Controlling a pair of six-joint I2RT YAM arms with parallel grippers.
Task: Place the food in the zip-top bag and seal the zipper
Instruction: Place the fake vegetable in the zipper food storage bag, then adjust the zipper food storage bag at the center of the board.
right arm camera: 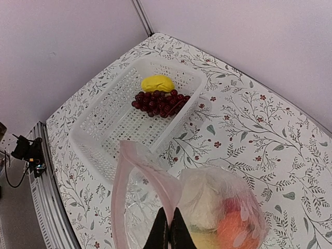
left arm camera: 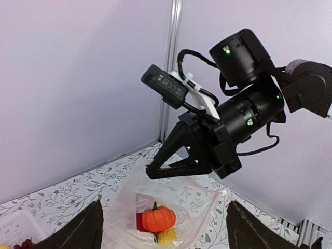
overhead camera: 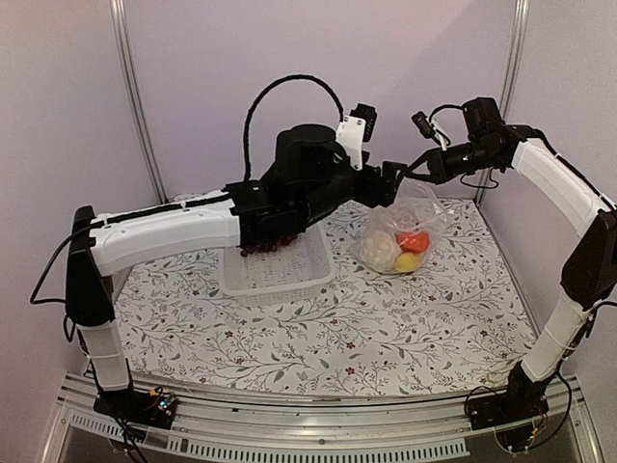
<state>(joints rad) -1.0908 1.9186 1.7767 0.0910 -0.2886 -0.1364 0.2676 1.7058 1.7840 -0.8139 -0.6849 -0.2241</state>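
Zip-top bag (right arm camera: 149, 174), rim pinched by right claw (right arm camera: 169, 231)

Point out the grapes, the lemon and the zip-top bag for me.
grapes (right arm camera: 158, 102), right wrist view, middle of the bunch.
lemon (right arm camera: 157, 83), right wrist view, its top surface.
zip-top bag (overhead camera: 429, 207), top external view, clear upper wall.

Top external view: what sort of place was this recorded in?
Likely a robot test booth, not a real kitchen: plain walls with metal corner posts, robot arms bolted to an aluminium rail, and toy food in a white basket and zip-top bag on a floral cloth.
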